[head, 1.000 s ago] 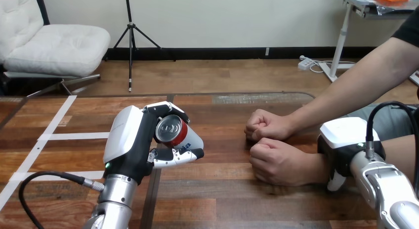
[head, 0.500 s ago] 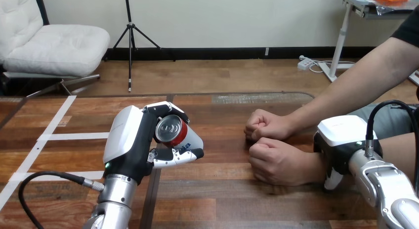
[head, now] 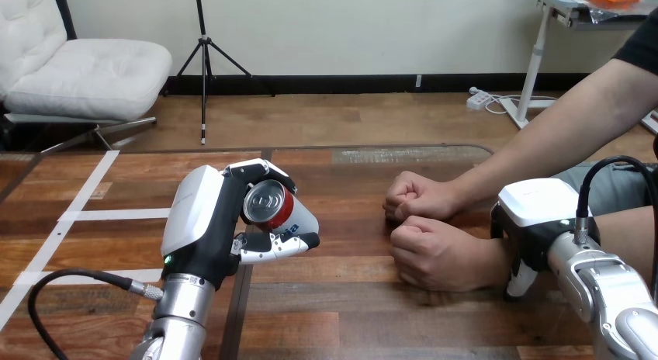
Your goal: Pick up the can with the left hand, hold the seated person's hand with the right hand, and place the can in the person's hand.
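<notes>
Red can [head: 268, 205] clamped in the left hand [head: 203, 228], up off the wooden table [head: 349, 313], well apart from the person's nearer hand [head: 434, 255]. Slid the right hand [head: 535, 220] a bit closer, now just beside that wrist. Cannot tell if gripping yet. Probably hold first, then hand over.

Bare table [head: 353, 247] beside the can [head: 270, 206], person's fists [head: 438, 255] barring right
</notes>
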`<control>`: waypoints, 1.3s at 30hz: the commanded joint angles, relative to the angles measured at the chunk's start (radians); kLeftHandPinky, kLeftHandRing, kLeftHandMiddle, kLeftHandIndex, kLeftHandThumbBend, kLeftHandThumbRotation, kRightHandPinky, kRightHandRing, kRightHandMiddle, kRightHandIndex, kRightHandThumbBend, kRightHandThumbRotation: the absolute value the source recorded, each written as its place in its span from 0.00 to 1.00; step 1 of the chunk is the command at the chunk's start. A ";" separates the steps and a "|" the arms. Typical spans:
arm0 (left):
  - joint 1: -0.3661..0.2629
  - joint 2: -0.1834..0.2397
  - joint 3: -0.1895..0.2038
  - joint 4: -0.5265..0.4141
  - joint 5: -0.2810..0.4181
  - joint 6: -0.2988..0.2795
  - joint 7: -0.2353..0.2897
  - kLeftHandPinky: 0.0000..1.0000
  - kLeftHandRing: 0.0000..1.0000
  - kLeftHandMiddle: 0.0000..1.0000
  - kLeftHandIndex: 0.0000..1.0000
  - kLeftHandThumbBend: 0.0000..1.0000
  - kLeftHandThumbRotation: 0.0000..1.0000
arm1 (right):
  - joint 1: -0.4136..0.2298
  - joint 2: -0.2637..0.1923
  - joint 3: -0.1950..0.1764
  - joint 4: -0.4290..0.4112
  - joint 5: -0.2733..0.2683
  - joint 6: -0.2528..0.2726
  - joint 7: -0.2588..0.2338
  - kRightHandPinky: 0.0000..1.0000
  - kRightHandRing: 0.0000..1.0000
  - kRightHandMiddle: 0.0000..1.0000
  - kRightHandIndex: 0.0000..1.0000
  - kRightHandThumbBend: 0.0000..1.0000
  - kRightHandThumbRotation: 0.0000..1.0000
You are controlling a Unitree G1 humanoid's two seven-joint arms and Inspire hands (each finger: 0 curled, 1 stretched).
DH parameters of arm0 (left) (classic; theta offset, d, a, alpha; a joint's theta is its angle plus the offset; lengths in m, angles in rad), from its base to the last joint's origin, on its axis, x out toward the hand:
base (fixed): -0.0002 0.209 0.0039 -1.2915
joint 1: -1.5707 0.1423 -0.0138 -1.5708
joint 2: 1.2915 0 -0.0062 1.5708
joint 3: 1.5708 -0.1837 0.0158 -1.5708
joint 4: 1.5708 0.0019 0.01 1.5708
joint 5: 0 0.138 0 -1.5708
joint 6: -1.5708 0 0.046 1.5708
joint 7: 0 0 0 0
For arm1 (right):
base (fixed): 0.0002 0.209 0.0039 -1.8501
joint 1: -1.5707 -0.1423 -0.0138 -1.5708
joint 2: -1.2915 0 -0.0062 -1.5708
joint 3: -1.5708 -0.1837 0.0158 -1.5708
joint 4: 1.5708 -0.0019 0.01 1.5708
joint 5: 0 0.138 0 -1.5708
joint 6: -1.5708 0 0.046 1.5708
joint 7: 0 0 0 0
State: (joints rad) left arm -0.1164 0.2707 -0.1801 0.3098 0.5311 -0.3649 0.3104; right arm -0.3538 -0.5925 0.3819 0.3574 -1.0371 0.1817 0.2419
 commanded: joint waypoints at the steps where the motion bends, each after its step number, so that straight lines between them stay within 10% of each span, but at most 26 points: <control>1: -0.040 0.011 0.027 -0.071 0.003 -0.004 0.012 0.34 0.40 0.48 0.50 0.68 0.00 | -0.036 0.008 0.007 0.039 0.021 -0.006 -0.021 0.15 0.23 0.36 0.60 0.81 0.00; 39: -0.057 0.006 0.026 -0.050 -0.001 -0.012 0.017 0.33 0.40 0.48 0.50 0.67 0.00 | -0.033 -0.021 -0.003 -0.001 0.026 -0.019 -0.065 0.17 0.26 0.38 0.58 0.70 0.00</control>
State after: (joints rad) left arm -0.1157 0.2706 -0.1782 0.3094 0.5310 -0.3644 0.3104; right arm -0.3548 -0.5963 0.3866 0.3778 -1.0198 0.1625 0.1978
